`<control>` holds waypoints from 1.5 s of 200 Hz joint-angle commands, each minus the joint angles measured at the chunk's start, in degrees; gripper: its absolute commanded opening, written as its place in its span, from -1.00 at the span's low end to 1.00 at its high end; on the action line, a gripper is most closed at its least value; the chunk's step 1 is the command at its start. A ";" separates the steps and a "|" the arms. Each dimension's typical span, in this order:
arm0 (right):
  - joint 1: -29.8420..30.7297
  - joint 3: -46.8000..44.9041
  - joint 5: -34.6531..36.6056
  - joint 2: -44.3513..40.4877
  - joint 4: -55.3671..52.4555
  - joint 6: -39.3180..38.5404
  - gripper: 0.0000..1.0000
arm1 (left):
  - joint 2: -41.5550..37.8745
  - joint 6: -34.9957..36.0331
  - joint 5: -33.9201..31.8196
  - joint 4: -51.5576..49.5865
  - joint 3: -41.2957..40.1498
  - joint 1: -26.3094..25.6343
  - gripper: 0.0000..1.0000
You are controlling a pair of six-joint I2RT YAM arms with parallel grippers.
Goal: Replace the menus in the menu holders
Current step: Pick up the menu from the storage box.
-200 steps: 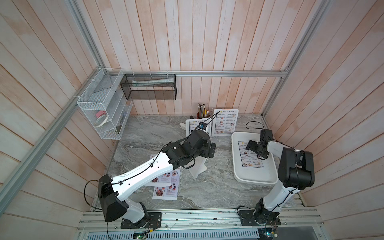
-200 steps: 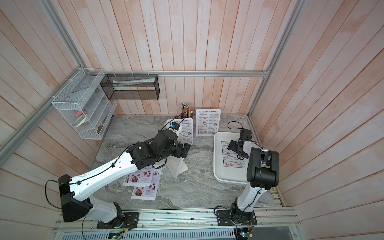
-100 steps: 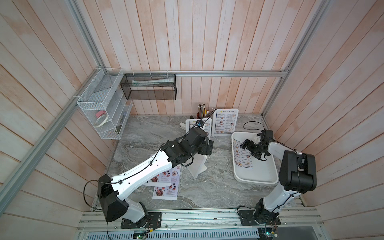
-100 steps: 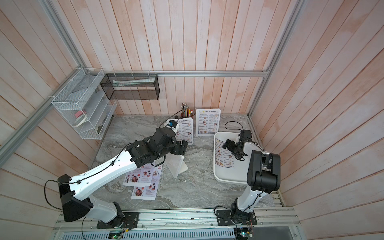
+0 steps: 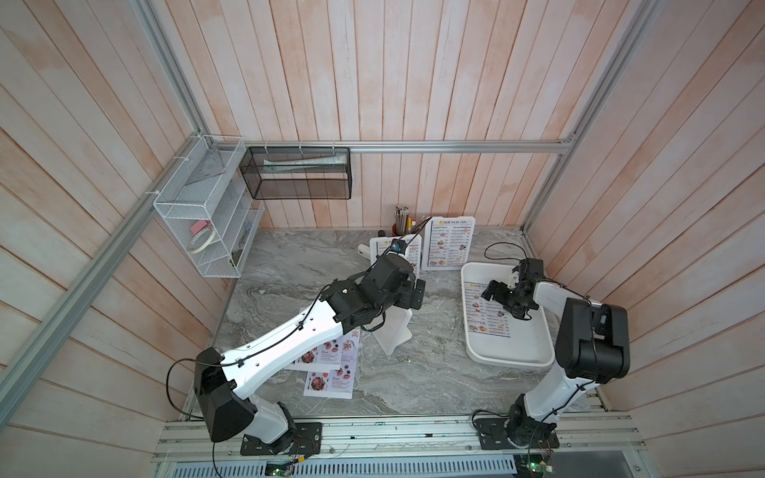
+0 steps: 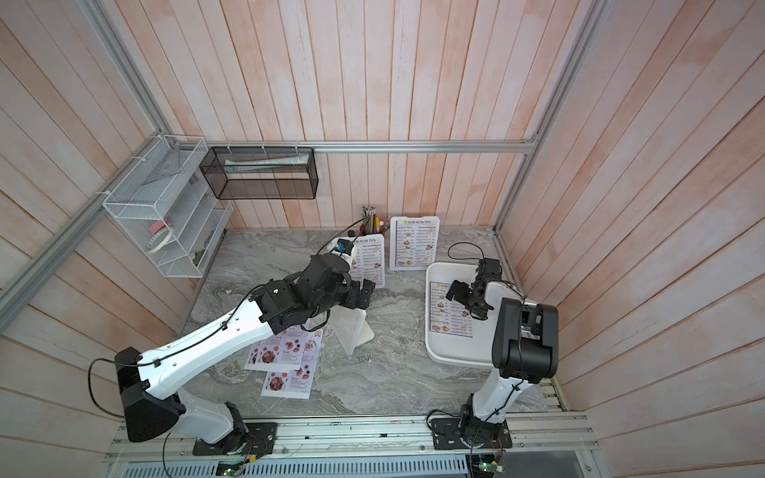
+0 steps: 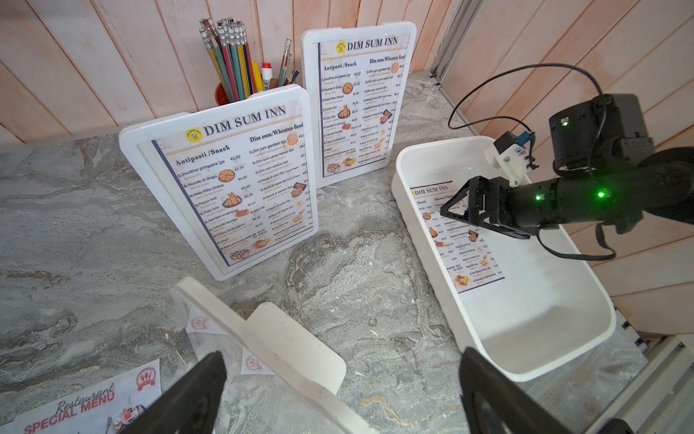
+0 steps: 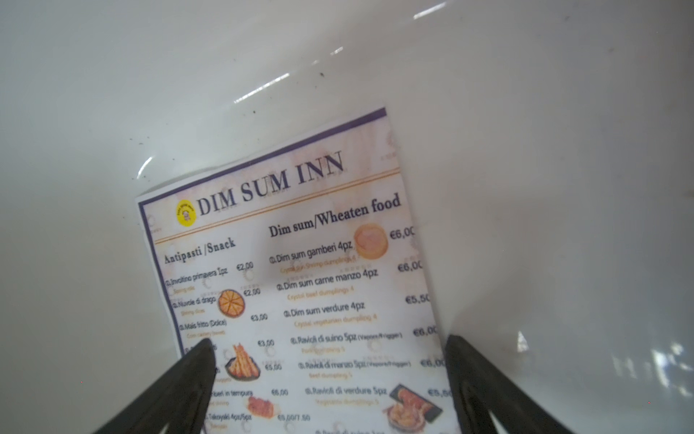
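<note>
holders: three white menu holders showing. The front holder [image 7: 169, 129] and rear holder [image 7: 360, 30] are standing upright at the back of the desk [image 7: 75, 225], and each is carrying a sheet. The empty holder [image 7: 285, 338] is leaning on its rear foot mid-desk.
Dim Sum Inn menus: three. One is sitting in each standing holder, and one loose sheet [image 7: 458, 240] is lying flat in the white tray [image 7: 544, 319].
Special Menu sheets [image 5: 331, 368]: at least two are lying overlapped on the desk beside the left arm; exact count unclear.
writing: "DIM SUM INN", "Antipasti /Snack", "Dim sum/Wheaten food", euro prices; the red title is reading "Restaurant SPECIAL MENU".
left pincer [image 7: 341, 359]: spread wide, gripping nothing, hovering over the empty holder with its fingers apart from the frame.
right pincer [image 8: 328, 342]: spread wide, gripping nothing, hanging over the loose sheet inside the tray; contact with the paper can't be told.
extras: one pencil cup [image 7: 225, 94] is standing behind the front holder.
</note>
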 commanded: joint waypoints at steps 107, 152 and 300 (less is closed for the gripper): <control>-0.56 0.56 -8.22 4.47 -2.94 -3.83 0.85 | -0.08 0.71 0.67 0.26 2.15 0.03 0.97; -0.01 -3.87 -16.43 4.22 -0.07 -2.54 0.73 | 2.37 1.09 5.50 0.87 3.52 -0.87 0.97; -0.03 -11.60 -26.53 -1.59 8.22 1.35 0.64 | 16.16 -8.75 19.51 13.25 4.94 -7.20 0.58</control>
